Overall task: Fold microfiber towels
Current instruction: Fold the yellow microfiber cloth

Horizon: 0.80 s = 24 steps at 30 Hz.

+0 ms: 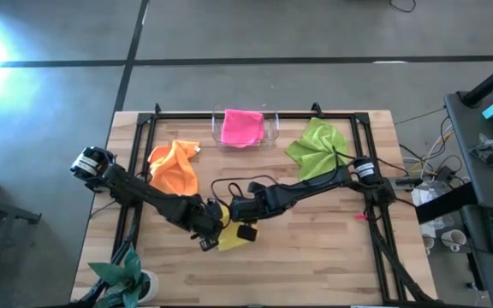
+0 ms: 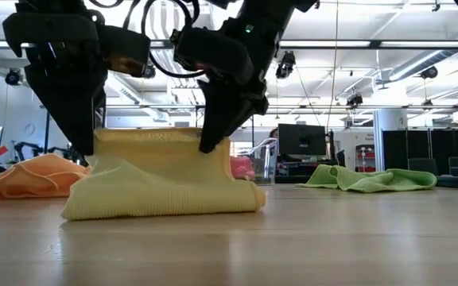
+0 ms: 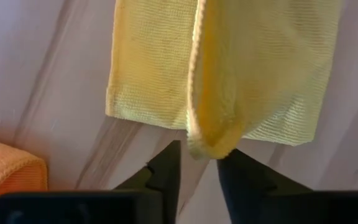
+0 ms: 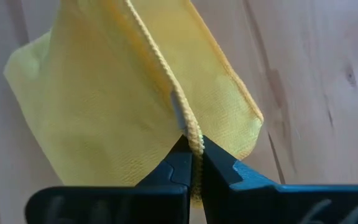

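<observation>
On the wooden table (image 1: 315, 248), going left to right, the orange towel (image 1: 175, 168) comes first. It lies in a soft heap at about ten o'clock from the middle of the table. It is near the left arm but not touching its gripper.

Next is the left gripper (image 3: 197, 163). It is low over the table at about seven o'clock from the middle. Its two dark fingers (image 3: 166, 168) stand a little apart. A hem of the yellow towel (image 2: 161, 179) hangs down between them. The fingers are not squeezed shut on it.

The yellow towel sits right under both grippers. Its bottom part lies on the table, and its top edge is held up like a little wall in the low view.

Just beside the left gripper is the right gripper (image 4: 191, 163), at about six o'clock. Its fingers are pressed tight on the top edge of the yellow towel, pinching the hem.

The pink towel (image 1: 243, 127) is at twelve o'clock, at the far edge. It rests in the clear plastic tray (image 1: 272, 128), well apart from both grippers.

A lime green towel (image 1: 317, 147) lies crumpled at about two o'clock, next to the right arm and well apart from its gripper.
</observation>
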Each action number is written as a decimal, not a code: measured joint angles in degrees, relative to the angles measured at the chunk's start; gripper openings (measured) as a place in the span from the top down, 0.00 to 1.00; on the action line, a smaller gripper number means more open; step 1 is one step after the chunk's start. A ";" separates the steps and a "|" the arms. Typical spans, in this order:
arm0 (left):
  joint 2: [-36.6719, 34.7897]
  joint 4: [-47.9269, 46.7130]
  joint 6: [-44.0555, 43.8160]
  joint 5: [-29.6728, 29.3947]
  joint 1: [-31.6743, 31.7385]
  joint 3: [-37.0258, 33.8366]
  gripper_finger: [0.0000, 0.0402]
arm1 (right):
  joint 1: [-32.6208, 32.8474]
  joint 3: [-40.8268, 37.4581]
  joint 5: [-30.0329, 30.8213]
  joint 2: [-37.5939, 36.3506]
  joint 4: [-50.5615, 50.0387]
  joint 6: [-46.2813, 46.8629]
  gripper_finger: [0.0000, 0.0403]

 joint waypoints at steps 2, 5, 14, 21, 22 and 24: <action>0.00 -0.32 -0.11 -0.01 0.04 0.00 0.73 | -0.40 0.00 0.11 0.00 0.56 0.85 0.96; -0.02 -3.71 -0.21 0.61 0.31 0.48 0.66 | -1.26 0.00 0.57 0.00 0.65 1.57 0.91; -5.99 -8.72 -0.31 0.98 0.67 0.81 0.61 | -2.40 0.00 0.34 0.00 0.91 4.19 0.70; -9.69 -2.72 -0.09 -0.62 0.16 0.23 0.61 | -2.55 0.02 -3.79 -2.99 -8.37 4.01 0.63; -9.75 -1.60 -0.04 -0.72 0.15 -0.01 0.61 | -2.34 0.04 -3.98 -3.89 -10.91 4.00 0.62; -9.57 -0.01 0.02 -1.12 0.12 -0.67 0.61 | -1.72 0.09 -3.95 -5.14 -16.51 3.98 0.62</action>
